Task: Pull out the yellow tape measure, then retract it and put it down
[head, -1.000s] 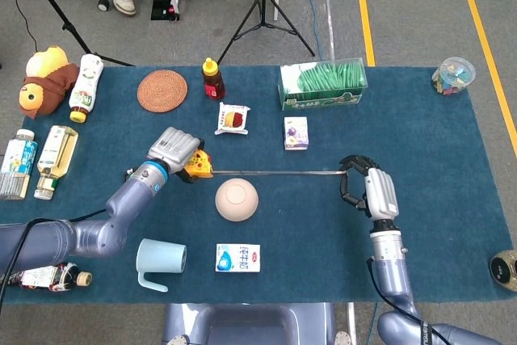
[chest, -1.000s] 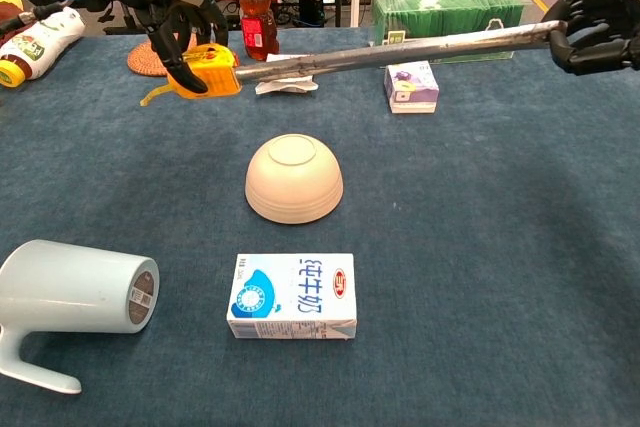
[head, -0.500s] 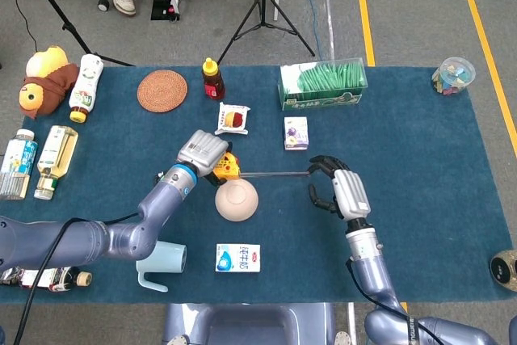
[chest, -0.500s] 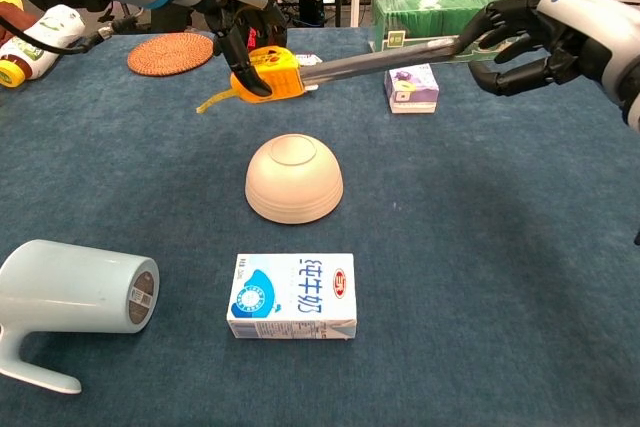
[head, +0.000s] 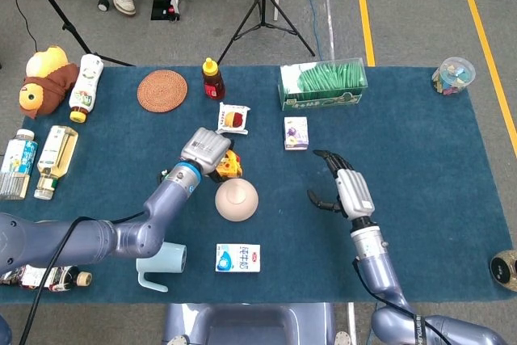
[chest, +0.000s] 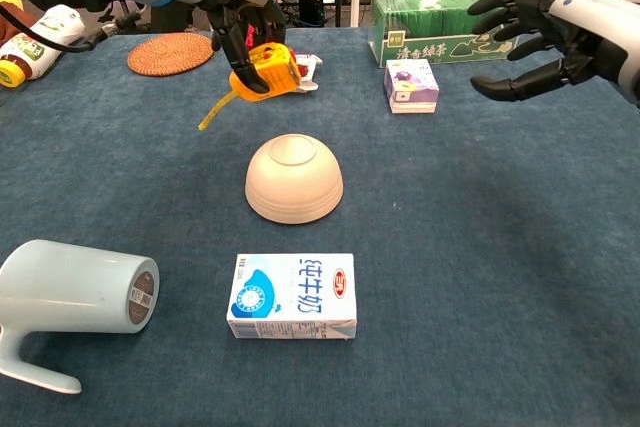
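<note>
Retracted now, the blade is back inside the tape measure (chest: pixel 263 69) — the right robot hand (chest: pixel 545 35) has let go, fingers spread, holding nothing. Left robot hand (chest: pixel 236 25) grips the tape measure above the bench (chest: pixel 480 247), beyond the bowl (chest: pixel 294 178).

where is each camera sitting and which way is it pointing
Head view: high above the near table edge, looking steeply down on the whole blue table; both arms, the left hand and right hand show.
Chest view: low at the near edge, looking forward across the table; the left hand enters top left, the right hand top right.
Shared: both hands, the yellow tape measure in the left hand, the overturned bowl, milk carton and mug.
</note>
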{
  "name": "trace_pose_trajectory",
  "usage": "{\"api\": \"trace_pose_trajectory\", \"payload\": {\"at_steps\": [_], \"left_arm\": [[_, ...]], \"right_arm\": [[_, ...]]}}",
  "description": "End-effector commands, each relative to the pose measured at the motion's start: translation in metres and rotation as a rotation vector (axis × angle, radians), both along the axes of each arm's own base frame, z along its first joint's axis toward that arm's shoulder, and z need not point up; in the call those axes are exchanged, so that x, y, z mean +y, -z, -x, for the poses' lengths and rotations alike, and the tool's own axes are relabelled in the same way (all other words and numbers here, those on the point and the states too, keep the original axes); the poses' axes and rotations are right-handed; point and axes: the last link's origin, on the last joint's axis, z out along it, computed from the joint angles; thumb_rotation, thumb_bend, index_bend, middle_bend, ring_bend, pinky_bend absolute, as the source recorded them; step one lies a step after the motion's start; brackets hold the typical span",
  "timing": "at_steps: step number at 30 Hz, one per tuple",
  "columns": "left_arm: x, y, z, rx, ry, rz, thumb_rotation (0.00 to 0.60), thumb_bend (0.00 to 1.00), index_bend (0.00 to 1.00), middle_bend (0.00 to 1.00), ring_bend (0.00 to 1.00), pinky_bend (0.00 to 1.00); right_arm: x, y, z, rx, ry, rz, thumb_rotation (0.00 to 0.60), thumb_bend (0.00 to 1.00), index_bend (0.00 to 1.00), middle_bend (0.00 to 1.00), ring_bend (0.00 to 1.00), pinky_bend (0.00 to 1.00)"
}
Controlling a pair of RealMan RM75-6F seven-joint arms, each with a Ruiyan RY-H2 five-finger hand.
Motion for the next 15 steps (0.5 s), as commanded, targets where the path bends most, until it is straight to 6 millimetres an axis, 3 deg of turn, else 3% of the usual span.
{"api": "trace_pose_trajectory", "payload": {"at_steps": [1,12,15], "left_arm": [[-0.001,-0.012,0.015,0.017,-0.009,-0.017,0.471,0.32,0.56,0.41,0.33,0.37],[-0.008,-0.029,0.069,0.124,-0.021,-0.046,0.474,0.32,0.56,0.41,0.33,0.35],[-0.008,-0.029,0.085,0.144,-0.032,-0.049,0.47,0.32,0.56,0.41,0.29,0.33]], "right_arm": [[0.0,-0.006,0.007,0.03,0.003,0.012,0.553,0.35,0.14,0.17,0.14,0.16],[-0.002,-0.013,0.017,0.084,0.01,0.029,0.554,0.35,0.14,0.17,0.14,0.16],[-0.002,-0.014,0.02,0.089,0.015,0.03,0.555,0.35,0.14,0.17,0.14,0.16]]}}
